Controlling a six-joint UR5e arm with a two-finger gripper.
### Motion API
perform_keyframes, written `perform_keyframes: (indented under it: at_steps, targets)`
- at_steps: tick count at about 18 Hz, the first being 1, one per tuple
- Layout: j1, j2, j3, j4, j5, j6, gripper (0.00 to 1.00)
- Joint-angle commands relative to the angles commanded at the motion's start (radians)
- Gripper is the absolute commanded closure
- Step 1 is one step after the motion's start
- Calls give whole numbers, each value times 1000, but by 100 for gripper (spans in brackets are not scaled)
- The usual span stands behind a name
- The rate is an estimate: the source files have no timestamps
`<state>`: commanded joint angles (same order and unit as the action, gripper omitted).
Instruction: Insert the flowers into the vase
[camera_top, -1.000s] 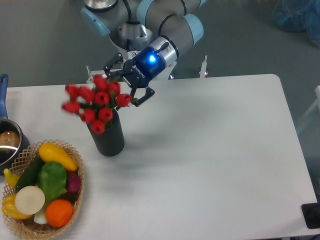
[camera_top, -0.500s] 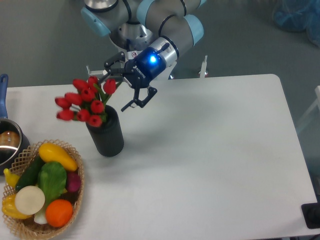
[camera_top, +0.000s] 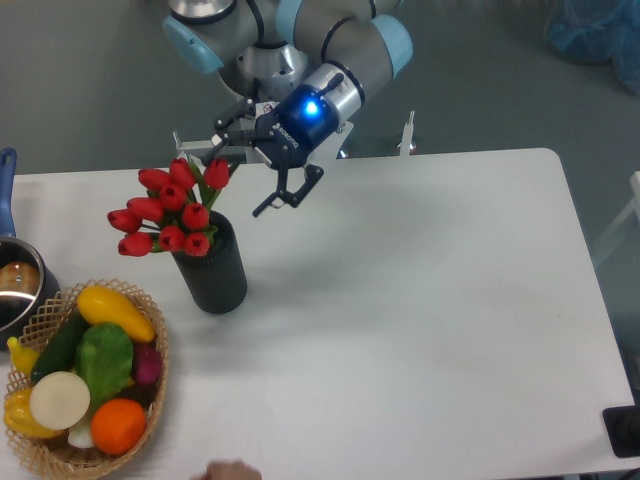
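Note:
The flowers (camera_top: 170, 210), red tulip buds with green leaves, stand with their stems down in the mouth of the vase (camera_top: 213, 268) and lean to the left. The vase is a matte black cylinder standing upright on the white table (camera_top: 420, 300). My gripper (camera_top: 252, 168) is open, just above and to the right of the blooms, with nothing between its fingers. One finger (camera_top: 287, 193) points down-left toward the table and the other (camera_top: 230, 135) lies behind the top bud.
A wicker basket (camera_top: 40, 450) of mixed fruit and vegetables sits at the front left corner. A metal pot (camera_top: 14, 285) with a blue handle stands at the left edge. A person's brown fingers show at the bottom edge.
The gripper has let go of the flowers and moved slightly to the right. The bunch has settled lower in the vase, tipping left.

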<state>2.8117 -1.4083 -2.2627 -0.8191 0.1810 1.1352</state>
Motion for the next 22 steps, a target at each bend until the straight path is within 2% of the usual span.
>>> perform_keyframes:
  at_steps: [4,6,8,10,13,16,20,22]
  targets:
    - [74,32,89,2,66,5,0]
    - [107,42,158,3,226,14,0]
    - [115,35,253,3,404,12,0]
    - [132,19,328,-2,500,11,0]
    - [157,-38,367,3,531,18,0]
    - [154,-80,396,5,687,84,0]
    - [140,-210,491,2,860,98,0]
    - [92,-277,531,0,944,126,0]
